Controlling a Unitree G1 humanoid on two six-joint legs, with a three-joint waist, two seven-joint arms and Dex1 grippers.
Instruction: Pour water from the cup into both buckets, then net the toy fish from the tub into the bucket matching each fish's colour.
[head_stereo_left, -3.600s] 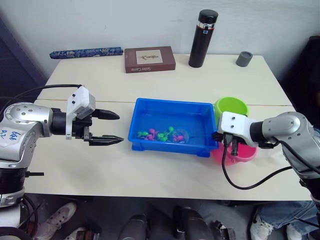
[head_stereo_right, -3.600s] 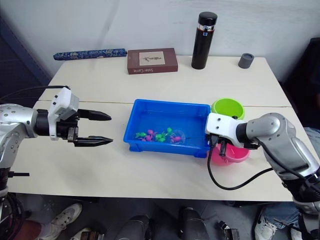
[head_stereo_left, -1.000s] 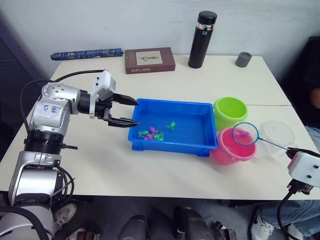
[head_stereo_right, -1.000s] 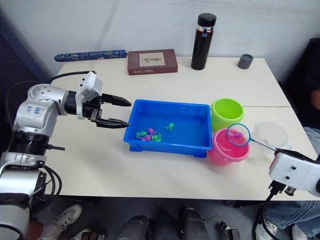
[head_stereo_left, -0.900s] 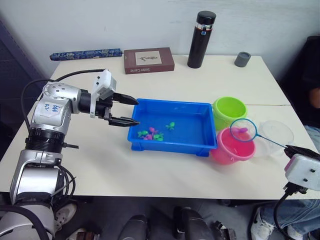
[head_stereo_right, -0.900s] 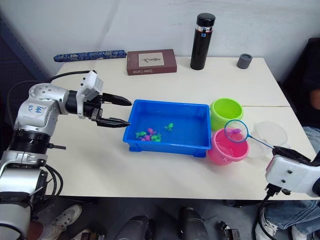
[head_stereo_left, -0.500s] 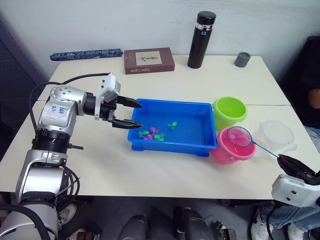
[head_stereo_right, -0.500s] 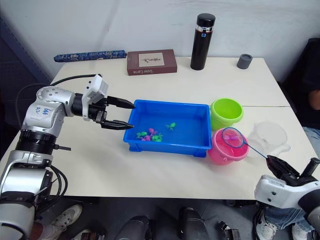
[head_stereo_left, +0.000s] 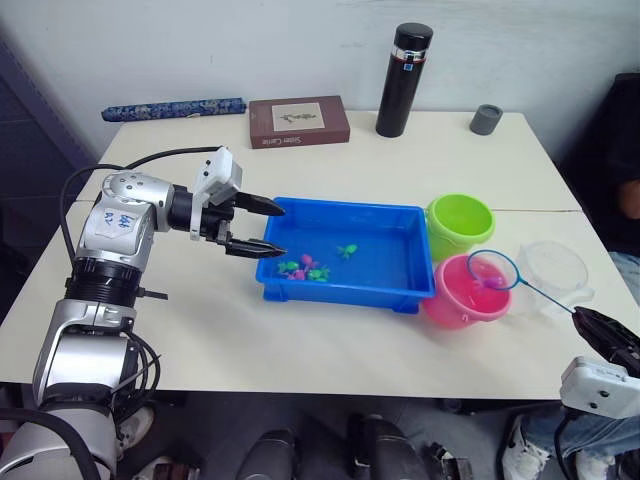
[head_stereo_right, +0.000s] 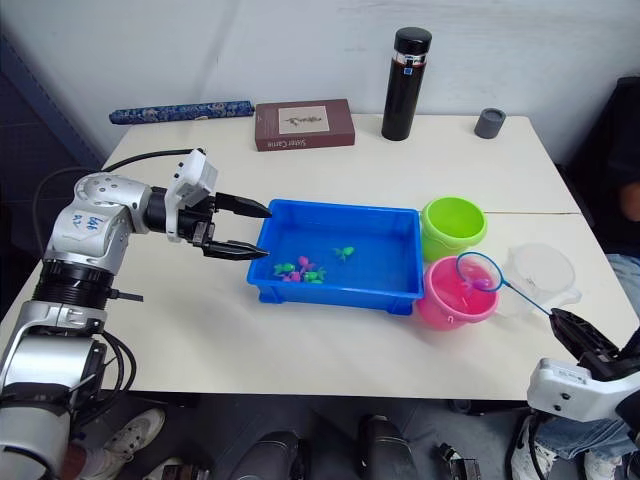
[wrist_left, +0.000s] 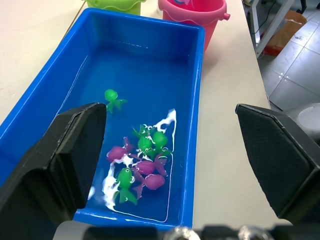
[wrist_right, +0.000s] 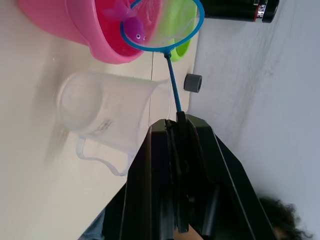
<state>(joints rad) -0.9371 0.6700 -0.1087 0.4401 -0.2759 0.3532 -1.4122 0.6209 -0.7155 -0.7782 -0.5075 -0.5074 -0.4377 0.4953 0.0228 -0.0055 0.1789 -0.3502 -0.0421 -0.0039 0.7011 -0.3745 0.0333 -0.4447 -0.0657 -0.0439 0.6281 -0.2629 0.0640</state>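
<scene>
Net (head_stereo_left: 492, 270) over pink bucket (head_stereo_left: 464, 293), handle clamped in right claw (head_stereo_left: 590, 322)

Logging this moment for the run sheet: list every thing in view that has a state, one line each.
net: held over the pink bucket, a magenta fish in its mesh
pink bucket: upright
green bucket: upright
cup: upright, looks empty
tub: holds water and fish
flask: upright, capped
left pincer: open
right pincer: shut on the net's handle

The tub (head_stereo_left: 345, 253) sits mid-desk (head_stereo_left: 200, 330) with the fish (wrist_left: 142, 167) in it. Two buckets (head_stereo_left: 466, 292) stand to its right, one behind the other. The cup (head_stereo_left: 556, 272) is further right.
</scene>
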